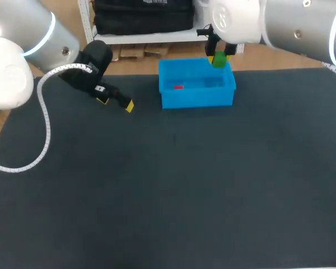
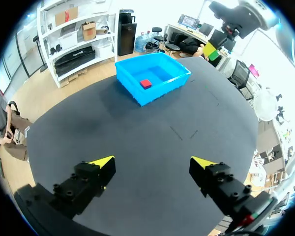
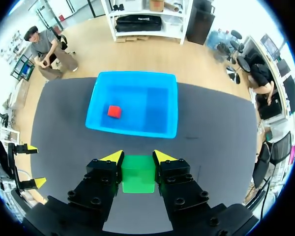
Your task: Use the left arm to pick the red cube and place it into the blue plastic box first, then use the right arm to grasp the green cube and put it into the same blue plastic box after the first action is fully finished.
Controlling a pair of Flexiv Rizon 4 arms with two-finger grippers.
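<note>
Stage: the red cube (image 1: 178,87) lies on the floor of the blue plastic box (image 1: 197,100), towards its left half, so I judge the first half of the task done and the second under way
Right end effector (image 3: 137,157): closed on the green cube (image 3: 137,180), one yellow tip on each side face, the cube sitting square between them
Green cube's place: in the air at the box's far right corner in the head view, above the rim; the right wrist view shows the box ahead of the fingers, so I cannot tell if the cube is yet fully over the inside
Left end effector (image 2: 152,164): fingers wide apart and holding nothing, high over the table (image 1: 168,196), well apart from the box on its left side
Doing it well: carry the cube on over the open right half of the box, away from the red cube and clear of the walls, before any release
Descent: lower it inside the rim and only then part the fingers, so that it drops a short way and does not bounce out
Risk: opening over the wall could tip the cube onto the table outside
Left arm: best kept where it is, clear of the right arm's path
</note>
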